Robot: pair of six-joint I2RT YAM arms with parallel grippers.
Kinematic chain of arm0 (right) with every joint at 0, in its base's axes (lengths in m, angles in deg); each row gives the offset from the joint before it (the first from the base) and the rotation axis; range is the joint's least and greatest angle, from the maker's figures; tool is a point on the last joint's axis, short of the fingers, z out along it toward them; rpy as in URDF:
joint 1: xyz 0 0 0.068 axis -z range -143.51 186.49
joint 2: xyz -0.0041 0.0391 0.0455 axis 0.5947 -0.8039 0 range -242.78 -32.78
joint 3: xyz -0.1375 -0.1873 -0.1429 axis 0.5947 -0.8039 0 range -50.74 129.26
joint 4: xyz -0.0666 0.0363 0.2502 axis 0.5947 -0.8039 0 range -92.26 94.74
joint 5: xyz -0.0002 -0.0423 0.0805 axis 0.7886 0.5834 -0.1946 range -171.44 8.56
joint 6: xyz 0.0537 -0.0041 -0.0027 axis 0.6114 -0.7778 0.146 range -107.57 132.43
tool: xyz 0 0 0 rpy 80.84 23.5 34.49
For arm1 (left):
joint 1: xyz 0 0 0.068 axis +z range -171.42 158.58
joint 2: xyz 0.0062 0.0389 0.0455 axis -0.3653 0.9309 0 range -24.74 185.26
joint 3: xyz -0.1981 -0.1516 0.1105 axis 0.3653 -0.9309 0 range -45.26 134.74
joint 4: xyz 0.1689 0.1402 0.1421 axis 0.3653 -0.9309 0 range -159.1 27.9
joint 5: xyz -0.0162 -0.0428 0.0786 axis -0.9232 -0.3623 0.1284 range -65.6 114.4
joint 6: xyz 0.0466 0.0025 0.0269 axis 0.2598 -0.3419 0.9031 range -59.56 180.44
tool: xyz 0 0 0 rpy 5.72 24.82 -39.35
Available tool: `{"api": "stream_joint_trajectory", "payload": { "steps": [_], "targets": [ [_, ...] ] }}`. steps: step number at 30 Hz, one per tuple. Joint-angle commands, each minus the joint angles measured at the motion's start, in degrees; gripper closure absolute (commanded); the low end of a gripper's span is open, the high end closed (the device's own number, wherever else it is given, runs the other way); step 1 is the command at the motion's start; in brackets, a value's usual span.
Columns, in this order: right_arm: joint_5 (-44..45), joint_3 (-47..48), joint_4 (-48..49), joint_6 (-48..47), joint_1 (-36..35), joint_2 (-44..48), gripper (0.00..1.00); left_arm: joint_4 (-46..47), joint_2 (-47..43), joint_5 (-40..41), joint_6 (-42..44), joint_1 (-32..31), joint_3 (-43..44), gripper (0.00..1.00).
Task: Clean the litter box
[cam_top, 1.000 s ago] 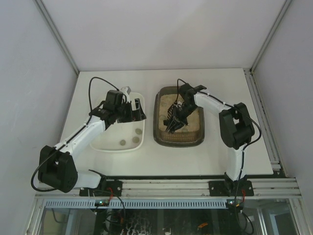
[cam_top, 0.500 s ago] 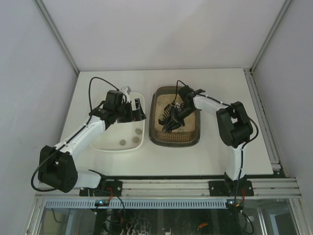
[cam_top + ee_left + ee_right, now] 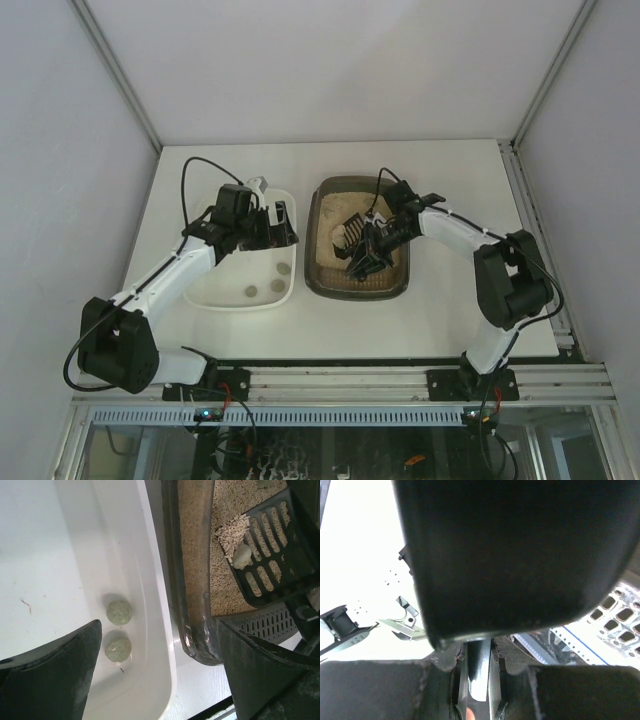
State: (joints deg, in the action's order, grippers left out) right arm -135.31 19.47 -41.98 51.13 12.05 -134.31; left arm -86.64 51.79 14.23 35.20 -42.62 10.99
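The litter box point(image 3: 318, 262) is a dark tray of beige litter at the table's middle; its left rim shows in the left wrist view point(image 3: 192, 580). My right gripper point(image 3: 380, 236) is over it, shut on the handle point(image 3: 481, 672) of a black slotted scoop point(image 3: 359, 260). The scoop point(image 3: 272, 560) carries a small heap of litter and a pale clump point(image 3: 242, 555). My left gripper point(image 3: 281, 224) is open and empty; its two fingers point(image 3: 50, 680) straddle the white tray's right wall and the litter box's left rim.
A white tray point(image 3: 215, 292) lies left of the litter box, side by side with it. It holds three greenish balls point(image 3: 276, 287); two show in the left wrist view point(image 3: 119, 612). The aluminium rail runs along the table's near edge.
The litter box has slid a little to the left. My right arm has swung its elbow out to the right and shifted the scoop inside the box. The left arm has not moved.
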Motion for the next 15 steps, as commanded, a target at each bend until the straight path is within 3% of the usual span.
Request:
{"api": "stream_joint_trajectory", "payload": {
  "steps": [1, 10, 15],
  "targets": [
    [1.0, -2.6, 5.3, -1.1, 0.4, 5.2, 1.0, 1.6, -0.9, 1.2, 1.6, 0.3, -0.3, 0.0],
    [6.0, -18.5, 29.4, 6.0, 0.4, 14.2, 1.0, -3.4, -7.1, 4.3, 16.7, 2.4, 2.1, 0.03],
    [6.9, -25.4, 43.7, 8.3, 0.7, 16.9, 1.0, -10.3, -10.5, -2.0, 22.1, 9.0, 2.8, 0.08]
  ]
}}
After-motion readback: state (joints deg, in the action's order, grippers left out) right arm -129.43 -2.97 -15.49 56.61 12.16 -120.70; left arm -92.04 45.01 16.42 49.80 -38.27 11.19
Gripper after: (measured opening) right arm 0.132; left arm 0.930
